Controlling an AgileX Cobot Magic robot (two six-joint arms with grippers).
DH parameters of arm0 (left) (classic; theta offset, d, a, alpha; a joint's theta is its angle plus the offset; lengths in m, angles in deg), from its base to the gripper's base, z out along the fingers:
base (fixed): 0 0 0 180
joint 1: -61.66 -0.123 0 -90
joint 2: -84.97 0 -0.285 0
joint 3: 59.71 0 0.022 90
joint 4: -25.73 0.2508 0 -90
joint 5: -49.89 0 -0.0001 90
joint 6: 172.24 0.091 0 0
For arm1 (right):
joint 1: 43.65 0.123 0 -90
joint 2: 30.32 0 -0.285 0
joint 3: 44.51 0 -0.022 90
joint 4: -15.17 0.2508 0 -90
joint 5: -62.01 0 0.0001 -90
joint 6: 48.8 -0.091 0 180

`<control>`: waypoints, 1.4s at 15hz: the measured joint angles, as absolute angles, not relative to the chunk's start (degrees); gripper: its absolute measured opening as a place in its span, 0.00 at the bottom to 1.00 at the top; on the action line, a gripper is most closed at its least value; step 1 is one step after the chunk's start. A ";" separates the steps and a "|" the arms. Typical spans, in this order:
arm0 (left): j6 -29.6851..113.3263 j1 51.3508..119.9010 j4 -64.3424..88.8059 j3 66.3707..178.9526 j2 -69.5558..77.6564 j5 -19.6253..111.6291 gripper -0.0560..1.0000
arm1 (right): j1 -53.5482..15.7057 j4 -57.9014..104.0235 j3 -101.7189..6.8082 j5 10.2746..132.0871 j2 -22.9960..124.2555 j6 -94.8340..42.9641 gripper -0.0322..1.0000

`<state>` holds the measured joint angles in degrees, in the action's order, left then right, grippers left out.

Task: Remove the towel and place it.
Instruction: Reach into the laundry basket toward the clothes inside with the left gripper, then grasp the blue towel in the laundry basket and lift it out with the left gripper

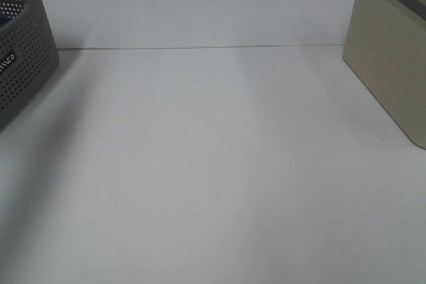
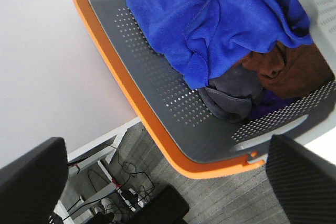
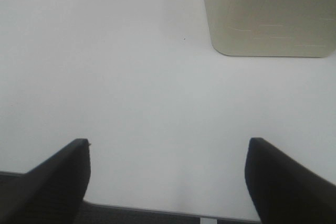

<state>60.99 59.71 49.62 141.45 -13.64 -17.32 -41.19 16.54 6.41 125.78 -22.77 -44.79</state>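
At the left edge of the white tabletop [image 1: 213,164] stands a dark grey perforated plastic basket with an orange rim [image 2: 152,93]. Inside it, the deep blue plush towel [image 2: 220,19] lies crumpled on top, partly covering a brown cloth [image 2: 289,69] and a grey cloth [image 2: 233,90]. At the right edge stands a beige box-shaped bin [image 1: 389,64]; what it holds cannot be seen. The left jaws hang above the basket, wide apart, holding and touching nothing. The right jaws hang over the tabletop near the bin, also wide apart and empty.
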 joint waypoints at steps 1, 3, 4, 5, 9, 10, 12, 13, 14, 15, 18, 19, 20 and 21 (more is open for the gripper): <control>62.02 58.05 49.56 141.74 -17.13 -15.20 0.97 | -41.19 16.54 6.41 125.78 -22.77 -44.79 0.80; 64.43 54.67 49.62 141.74 -23.55 -8.90 0.97 | -41.19 16.54 6.41 125.78 -22.77 -44.79 0.80; 65.69 53.41 49.62 141.74 -26.93 -6.21 0.97 | -41.19 16.54 6.41 125.78 -22.77 -44.79 0.80; 66.83 52.27 49.85 141.74 -29.85 -3.51 0.97 | -41.19 16.54 6.41 125.78 -22.77 -44.79 0.80; 68.78 48.89 52.77 141.74 -39.02 6.23 0.97 | -41.19 16.54 6.41 125.78 -22.77 -44.79 0.80; 69.35 48.31 53.46 141.74 -41.42 8.92 0.97 | -41.19 16.54 6.41 125.78 -22.77 -44.79 0.80; 71.36 47.97 54.15 143.23 -47.67 14.02 0.97 | -41.19 16.54 6.41 125.78 -22.77 -44.79 0.80; 71.53 47.97 54.09 145.00 -49.73 14.30 0.97 | -41.19 16.54 6.41 125.78 -22.77 -44.79 0.80; 71.59 47.97 53.86 146.55 -51.34 14.42 0.97 | -41.19 16.54 6.41 125.78 -22.77 -44.79 0.80; 71.76 47.97 53.46 147.75 -52.48 14.59 0.97 | -41.19 16.54 6.41 125.78 -22.77 -44.79 0.80; 74.28 47.97 50.48 148.79 -53.34 14.30 0.94 | -41.19 16.54 6.41 125.78 -22.77 -44.79 0.80; 75.66 47.97 49.34 148.96 -53.34 13.50 0.93 | -41.19 16.54 6.41 125.78 -22.77 -44.79 0.80; 76.12 47.97 48.59 148.96 -53.34 12.82 0.91 | -41.19 16.54 6.41 125.78 -22.77 -44.79 0.80; 76.52 47.97 48.13 148.96 -53.34 11.67 0.90 | -41.19 16.54 6.41 125.78 -22.77 -44.79 0.80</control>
